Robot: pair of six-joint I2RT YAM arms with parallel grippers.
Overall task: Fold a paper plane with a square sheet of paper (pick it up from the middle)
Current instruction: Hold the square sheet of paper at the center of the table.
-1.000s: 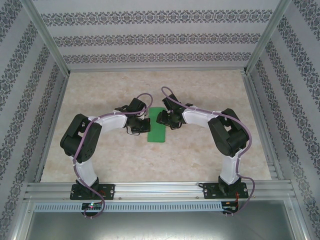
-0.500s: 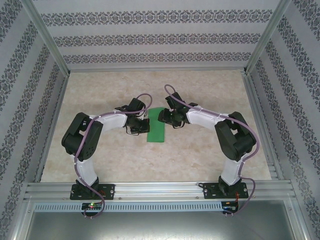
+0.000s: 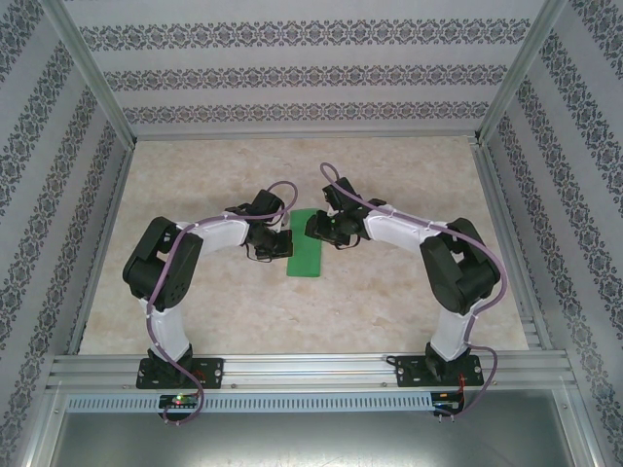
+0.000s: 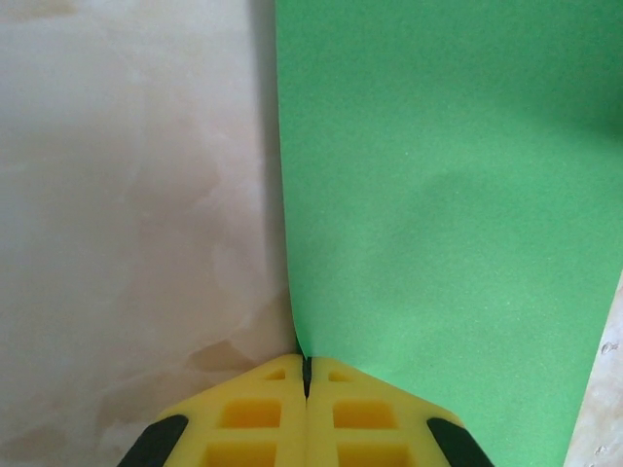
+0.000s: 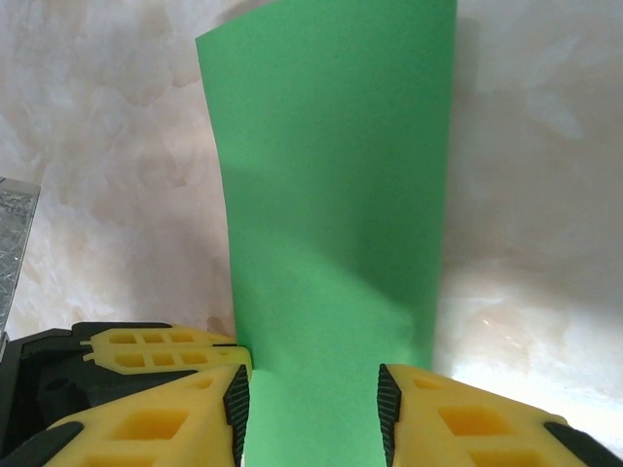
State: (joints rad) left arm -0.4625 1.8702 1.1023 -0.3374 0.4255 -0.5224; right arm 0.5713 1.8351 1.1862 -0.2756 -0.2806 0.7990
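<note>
Left arm: elbow was out to the left, forearm reaching in toward table centre, wrist low over the table. Left gripper (image 3: 276, 243) sat at the left long edge of the green paper (image 3: 307, 255). On the left wrist camera the left gripper (image 4: 306, 375) had its yellow fingertips (image 4: 258, 413) pressed together, with the paper (image 4: 438, 195) edge running into the seam between them, so it was pinched.

Right arm: mirrored pose, elbow out to the right, forearm angled in. Right gripper (image 3: 313, 229) was at the far end of the paper. On the right wrist camera the right gripper (image 5: 311, 399) had its jaws apart, straddling the width of the paper (image 5: 331, 195). The black pads (image 5: 237, 404) sat right at the paper's two long edges; couldn't tell whether they pressed on them.

The paper was a narrow green rectangle near the middle of the table, long axis running near to far, between the two grippers. Its right side looked slightly lifted and curved on the right wrist camera.

The surface was a beige marble-pattern table (image 3: 389, 302). Patterned wallpaper panels (image 3: 311, 78) stood on three sides, and an aluminium rail (image 3: 311, 368) carried the arm bases at the near edge.

Compared with a second earlier, the right arm's elbow had swung further right and its gripper had risen slightly over the paper's far end. The left arm and the paper had barely moved.
</note>
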